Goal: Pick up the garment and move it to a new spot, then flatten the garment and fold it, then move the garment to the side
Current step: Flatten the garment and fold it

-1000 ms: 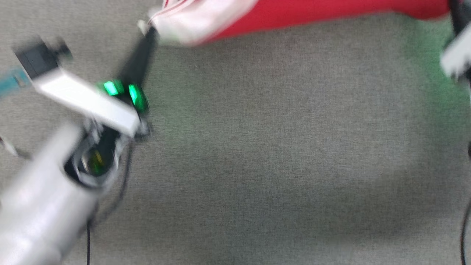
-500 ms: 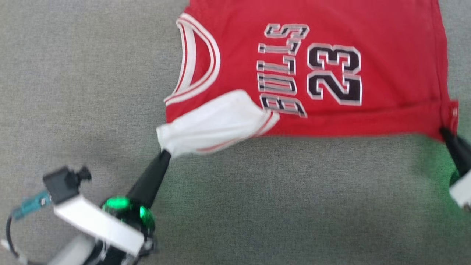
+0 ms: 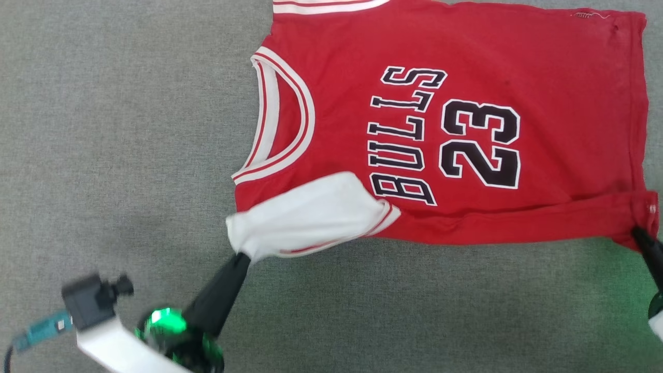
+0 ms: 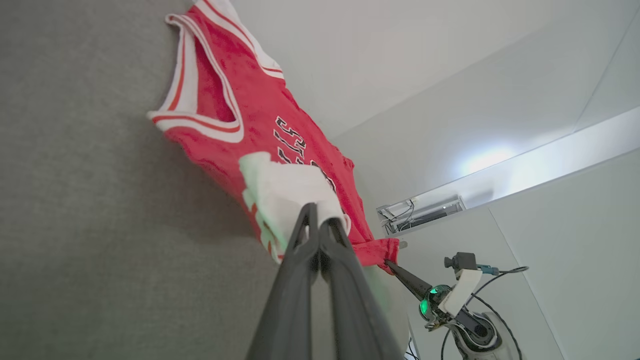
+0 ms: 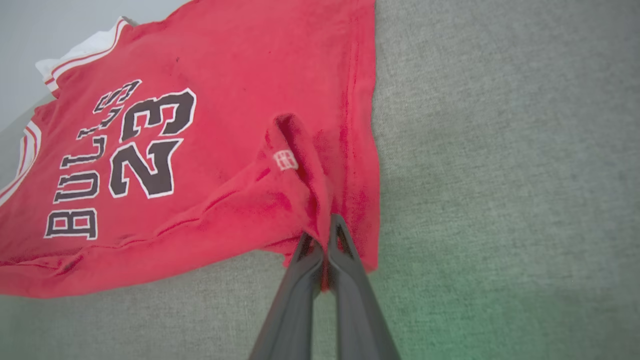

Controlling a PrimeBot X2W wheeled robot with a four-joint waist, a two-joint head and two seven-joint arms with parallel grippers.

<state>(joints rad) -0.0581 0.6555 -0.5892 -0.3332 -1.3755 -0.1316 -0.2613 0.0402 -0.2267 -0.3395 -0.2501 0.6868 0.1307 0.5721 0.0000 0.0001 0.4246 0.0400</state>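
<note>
The garment (image 3: 456, 46), a red sports jersey, is laid out nearly flat on the grey fabric-covered desk (image 3: 129, 129), printed side up. In the head view its neckline trim (image 3: 305, 124), striped white and red, is turned toward the left, and the hem runs down the right side. The black, white-outlined lettering "BULLS" (image 3: 401, 140) and the numerals "23" (image 3: 479, 142) are seen sideways.

The near shoulder corner is turned over, so that the white lining (image 3: 311, 217) is exposed just beside the letter B. This white corner is pinched by the left hand (image 3: 239, 259), whose fingers are pressed together on the cloth, as is also seen in the left wrist view (image 4: 320, 217). A green light (image 3: 163, 318) glows at the base of that hand.

The near hem corner is pinched by the right hand (image 3: 639, 238). In the right wrist view the fingers (image 5: 322, 232) are closed on a bunched red fold, beside which a small white tag (image 5: 285, 160) is visible. A low ridge of cloth is raised along the near edge between the two hands.
</note>
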